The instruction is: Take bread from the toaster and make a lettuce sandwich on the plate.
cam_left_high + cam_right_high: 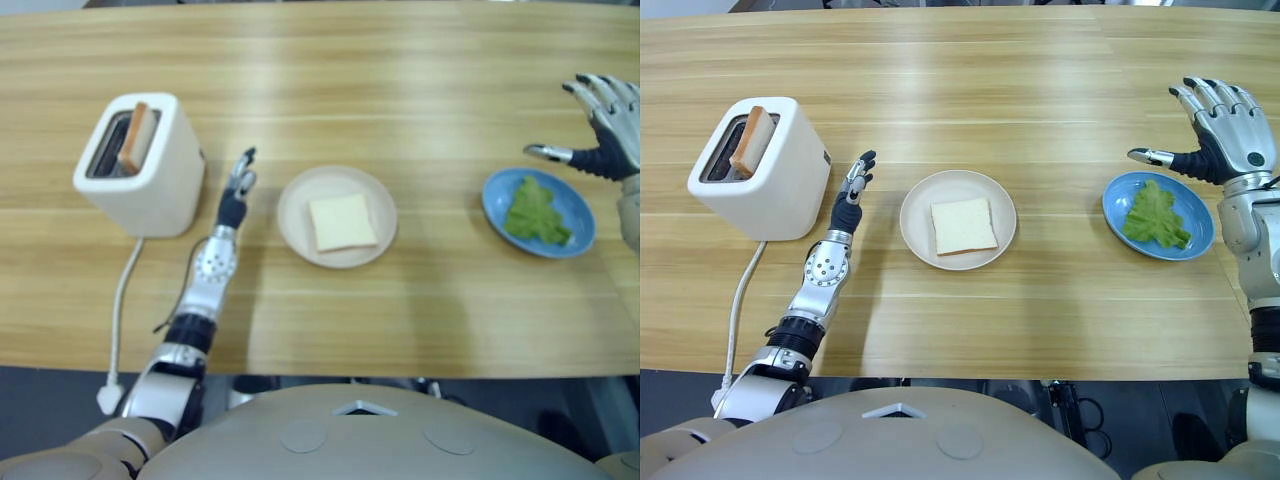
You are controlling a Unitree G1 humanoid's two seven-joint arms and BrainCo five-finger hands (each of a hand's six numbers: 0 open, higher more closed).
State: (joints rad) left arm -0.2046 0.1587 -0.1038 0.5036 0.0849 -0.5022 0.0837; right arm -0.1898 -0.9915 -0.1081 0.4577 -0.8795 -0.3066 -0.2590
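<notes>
A white toaster [760,170] stands at the left of the table with one slice of toast [750,142] sticking out of its slot. A beige plate [958,219] in the middle carries a slice of white bread [962,225]. At the right, a blue dish [1156,215] holds a lettuce leaf [1152,214]. My left hand [852,190] hovers between toaster and plate, fingers straight and holding nothing. Above the far right edge of the blue dish, my right hand [1215,130] hovers with fingers spread wide, empty.
The toaster's white cord [738,315] runs down over the table's near edge. The wooden table [1040,90] stretches bare behind the plates.
</notes>
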